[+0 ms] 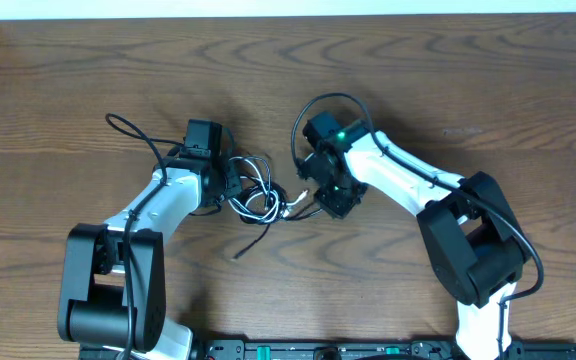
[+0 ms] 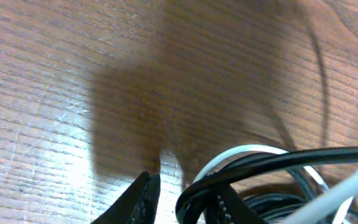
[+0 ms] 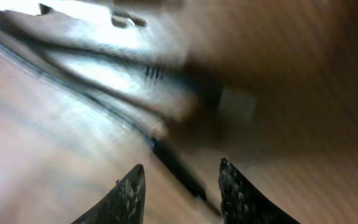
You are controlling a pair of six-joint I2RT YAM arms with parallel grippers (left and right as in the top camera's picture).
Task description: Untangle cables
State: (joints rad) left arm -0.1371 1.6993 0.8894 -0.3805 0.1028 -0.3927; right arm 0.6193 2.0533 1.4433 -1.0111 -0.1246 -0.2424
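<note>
Separating the cords is judged the step in hand. The black cable point(image 2: 303, 156) and white cable point(image 2: 247, 149) are tangled together mid-tabletop point(image 1: 448, 80), with a black tail trailing toward 7 o'clock. The left jaws, at the tangle's 9 o'clock, are partly apart with cords hooked over one finger. The right jaws, at 3 o'clock, are parted astride a dark strand. One strand should be pinched firmly and drawn outward slowly while the tangle is anchored.

black cable point(image 3: 178, 167) blurred, white cable point(image 2: 347, 190) cut off at edge
</note>
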